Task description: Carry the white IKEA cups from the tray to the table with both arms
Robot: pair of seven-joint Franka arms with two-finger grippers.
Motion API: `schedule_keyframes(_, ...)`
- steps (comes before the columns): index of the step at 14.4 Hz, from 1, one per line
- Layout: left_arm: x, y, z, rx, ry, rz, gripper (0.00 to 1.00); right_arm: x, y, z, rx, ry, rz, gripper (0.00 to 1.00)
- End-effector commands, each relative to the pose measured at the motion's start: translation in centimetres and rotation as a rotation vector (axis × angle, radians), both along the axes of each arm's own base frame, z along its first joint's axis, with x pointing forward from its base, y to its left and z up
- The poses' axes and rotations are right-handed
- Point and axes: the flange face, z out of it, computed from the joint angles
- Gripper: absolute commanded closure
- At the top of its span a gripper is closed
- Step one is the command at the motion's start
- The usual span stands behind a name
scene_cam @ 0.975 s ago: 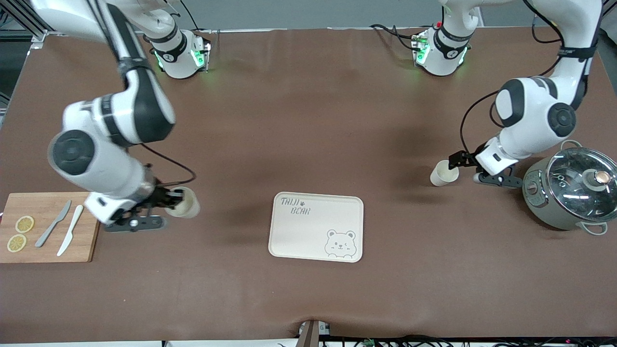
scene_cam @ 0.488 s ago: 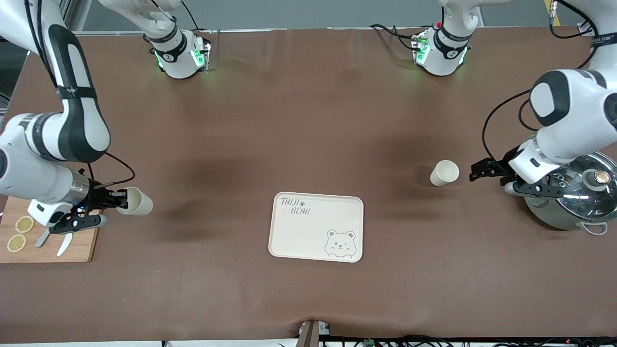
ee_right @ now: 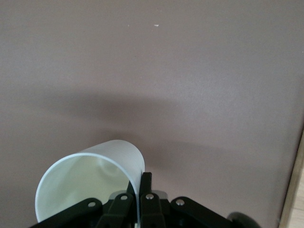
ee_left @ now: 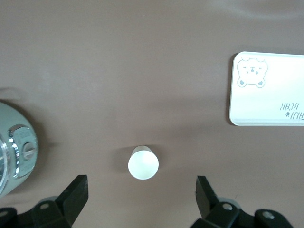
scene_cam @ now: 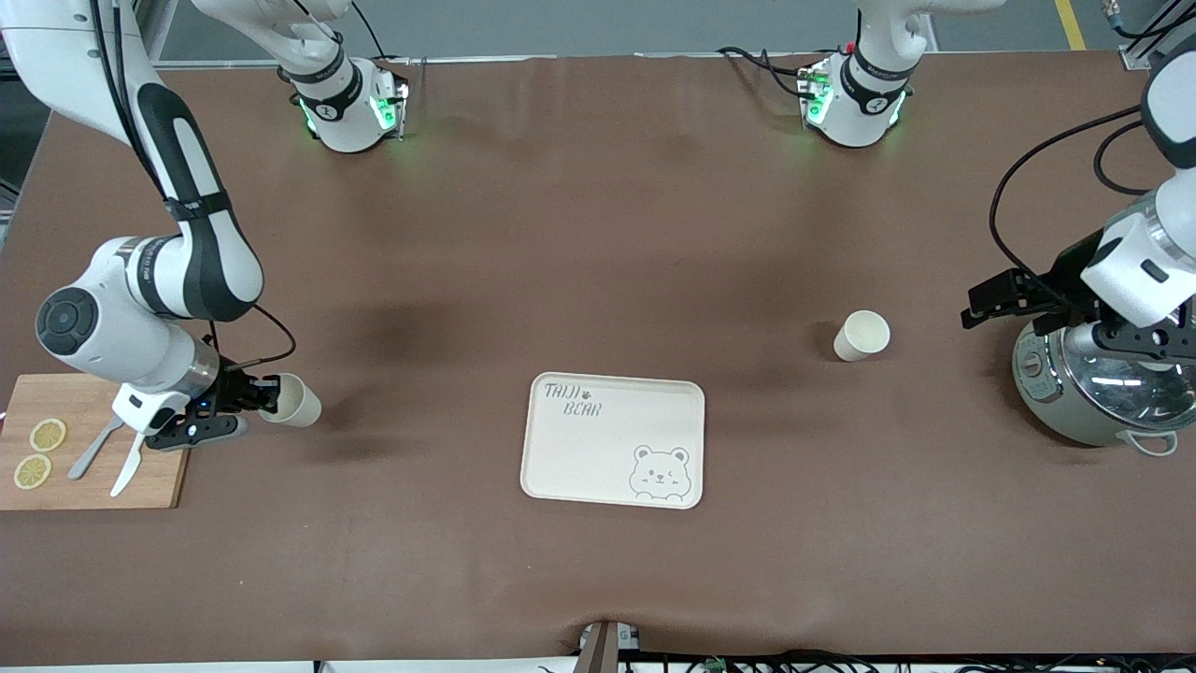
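Note:
One white cup [scene_cam: 861, 335] stands upright on the brown table, between the tray and the cooker. My left gripper [scene_cam: 981, 304] is open and empty, apart from that cup, toward the left arm's end of the table. In the left wrist view the cup [ee_left: 143, 163] lies ahead of the gripper [ee_left: 141, 197], with its fingers [ee_left: 76, 194] spread wide. My right gripper [scene_cam: 271, 396] is shut on the rim of the second white cup [scene_cam: 294, 402], held tilted low over the table beside the cutting board. The right wrist view shows the fingers [ee_right: 146, 185] pinching the cup's wall [ee_right: 90, 183].
A cream tray [scene_cam: 561, 467] with a bear drawing lies mid-table, nearer to the front camera than both cups. A grey-green cooker [scene_cam: 1103, 383] with a glass lid stands at the left arm's end. A wooden cutting board [scene_cam: 84, 472] with two knives and lemon slices lies at the right arm's end.
My left gripper has let go of its cup and drawn back up toward the cooker. My right arm has carried its cup toward the cutting board, then back a little.

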Motion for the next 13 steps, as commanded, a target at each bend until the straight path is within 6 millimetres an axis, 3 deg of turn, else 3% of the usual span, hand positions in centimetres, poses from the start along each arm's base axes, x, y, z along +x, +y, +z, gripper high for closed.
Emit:
schedule_keyframes(1,-0.2,-3.2,2.1,0.065,0.011,0.003,0.0,0.1,0.0,-1.8,0.014,-0.018,-0.005,1.0)
schedule_keyframes(4,-0.8,-5.2,2.8,0.082,0.017,-0.019,0.0,-0.1,0.3,-2.7,0.012,-0.025,-0.003,1.0)
schedule_keyframes(8,-1.6,-4.4,4.8,0.085,0.04,-0.02,0.0,0.1,0.4,-3.8,0.01,-0.037,-0.003,1.0)
schedule_keyframes(13,-1.6,-4.2,4.5,0.087,0.047,-0.028,0.0,0.3,0.6,-5.3,0.007,-0.06,-0.003,1.0)
